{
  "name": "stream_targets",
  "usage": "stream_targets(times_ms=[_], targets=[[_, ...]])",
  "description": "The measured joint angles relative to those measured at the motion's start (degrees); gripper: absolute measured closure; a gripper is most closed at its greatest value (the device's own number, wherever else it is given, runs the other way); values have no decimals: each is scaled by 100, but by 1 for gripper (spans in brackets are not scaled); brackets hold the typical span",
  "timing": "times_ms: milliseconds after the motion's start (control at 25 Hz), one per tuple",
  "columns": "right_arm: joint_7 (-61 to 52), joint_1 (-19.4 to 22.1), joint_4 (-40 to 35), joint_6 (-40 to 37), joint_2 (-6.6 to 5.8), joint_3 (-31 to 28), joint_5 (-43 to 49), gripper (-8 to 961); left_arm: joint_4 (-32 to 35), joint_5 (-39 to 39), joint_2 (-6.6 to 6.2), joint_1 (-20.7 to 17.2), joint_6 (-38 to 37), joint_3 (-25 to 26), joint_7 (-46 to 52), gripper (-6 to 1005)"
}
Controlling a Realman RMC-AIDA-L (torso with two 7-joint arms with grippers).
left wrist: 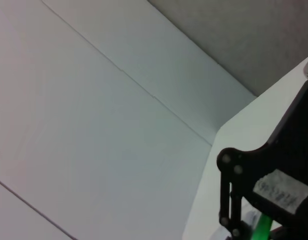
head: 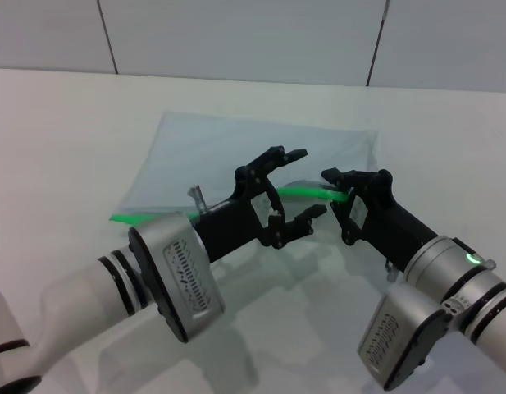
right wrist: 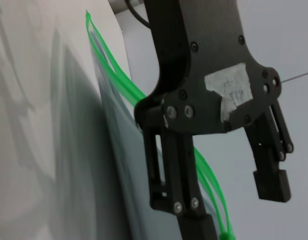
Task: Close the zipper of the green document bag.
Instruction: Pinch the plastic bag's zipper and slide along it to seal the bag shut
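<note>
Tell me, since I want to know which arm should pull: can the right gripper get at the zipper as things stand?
Probably yes. The right gripper sits right at the zipper, where the green strip arches up off the green document bag. The left gripper, open, hovers just beside it, crowding that spot but not covering the strip.

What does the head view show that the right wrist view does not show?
Only the head view shows the whole green document bag on the table, with the open left gripper and the right gripper at its green edge. Only the right wrist view shows the zipper parted into two strips. Both show the left gripper and the zipper.
</note>
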State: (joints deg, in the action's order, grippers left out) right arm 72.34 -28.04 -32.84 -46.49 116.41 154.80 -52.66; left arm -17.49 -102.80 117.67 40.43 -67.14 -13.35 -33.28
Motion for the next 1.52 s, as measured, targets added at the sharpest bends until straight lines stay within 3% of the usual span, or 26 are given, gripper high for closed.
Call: stream_targets(times_ms=[480,680,1360,1520], targets=[[22,-9,-4,-1,4,50,1,906,-45,-2,2,-1,0,69,-569,193],[22,-9,-3,-1,5,52,2,906,-97,-3,2,-1,-1,85,-769,310],[26,-64,-3,0,7,127,2,905,-110,-58,2,6,103,78,-1192,319],[26,-69,-3,9,12,129,2,905,-172,-57,4,8,129,104,-1395,430]])
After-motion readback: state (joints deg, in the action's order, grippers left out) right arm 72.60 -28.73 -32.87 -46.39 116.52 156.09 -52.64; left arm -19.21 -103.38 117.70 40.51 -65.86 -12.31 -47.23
